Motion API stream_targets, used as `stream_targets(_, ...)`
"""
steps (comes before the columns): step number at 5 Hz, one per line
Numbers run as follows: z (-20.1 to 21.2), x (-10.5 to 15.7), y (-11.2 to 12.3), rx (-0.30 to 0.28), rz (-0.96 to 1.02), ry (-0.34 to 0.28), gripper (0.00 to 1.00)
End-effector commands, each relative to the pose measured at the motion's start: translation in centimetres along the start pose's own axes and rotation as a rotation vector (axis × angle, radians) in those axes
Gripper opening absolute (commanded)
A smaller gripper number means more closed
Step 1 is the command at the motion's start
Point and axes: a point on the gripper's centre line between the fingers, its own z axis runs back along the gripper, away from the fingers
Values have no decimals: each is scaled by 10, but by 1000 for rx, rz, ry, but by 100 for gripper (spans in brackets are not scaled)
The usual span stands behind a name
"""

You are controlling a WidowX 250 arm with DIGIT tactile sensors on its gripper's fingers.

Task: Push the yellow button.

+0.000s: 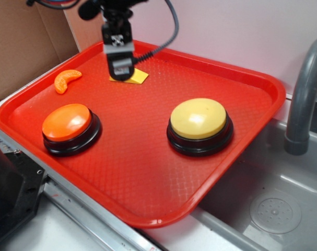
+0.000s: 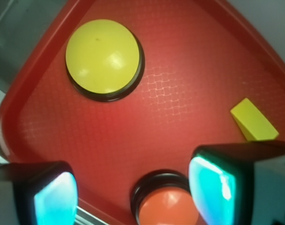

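The red tray (image 1: 148,172) rests on a counter beside a grey sink basin (image 1: 273,209) with a curved grey faucet (image 1: 304,89) at the right edge. The tray surface carries a fine waffle texture.

The yellow button (image 1: 199,118), a pale-yellow dome on a black circular base, sits on the right half of the tray, near the right rim. In the wrist view the yellow button (image 2: 103,56) appears at upper left, clear of all other objects.

The orange button (image 1: 67,122), of the same dome-on-black-base form, sits on the left half of the tray, well apart from the yellow button. In the wrist view it shows at the bottom edge, between the two fingers.

An orange segment toy (image 1: 66,80) lies near the tray's far left corner. A yellow cheese wedge (image 1: 132,77) lies at the far side of the tray.

The gripper (image 1: 121,70) hangs above the far part of the tray, directly over the near edge of the cheese wedge in the exterior view, well apart from the yellow button. In the wrist view its two fingers (image 2: 55,199) stand widely separated with nothing between them; the claw holds no object
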Motion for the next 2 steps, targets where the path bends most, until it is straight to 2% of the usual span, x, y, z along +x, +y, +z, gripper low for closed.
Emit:
stream_targets(1,16,-13,2,8,47,-63,100)
stream_targets(2,19,-16,3,13,78,-55,100)
